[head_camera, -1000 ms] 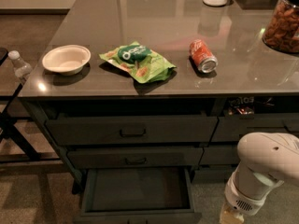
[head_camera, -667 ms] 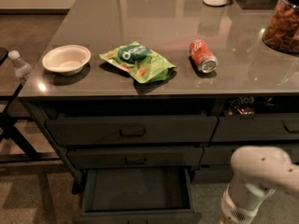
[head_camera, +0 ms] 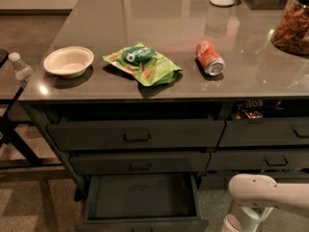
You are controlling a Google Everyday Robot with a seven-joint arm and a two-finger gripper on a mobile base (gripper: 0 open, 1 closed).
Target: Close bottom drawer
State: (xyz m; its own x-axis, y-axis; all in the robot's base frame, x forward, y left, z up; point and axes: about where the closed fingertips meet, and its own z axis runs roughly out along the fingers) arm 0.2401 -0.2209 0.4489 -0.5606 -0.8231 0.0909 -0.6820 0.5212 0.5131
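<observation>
A glossy dark grey countertop [head_camera: 145, 13] carries a shallow white paper bowl [head_camera: 68, 62], a crumpled green snack bag [head_camera: 143, 64] beside it, a red soda can [head_camera: 210, 58] on its side, and a glass jar of brown snacks [head_camera: 292, 25] at the far right. The gripper is out of view, below the frame at lower right.

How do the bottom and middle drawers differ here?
The bottom drawer is pulled far out, its empty inside showing; the middle drawer is pushed in. The middle drawer's handle shows; the bottom drawer's front is cut off by the frame edge. Both are wide and dark grey. The gripper is out of view; only the arm shows, lower right.
</observation>
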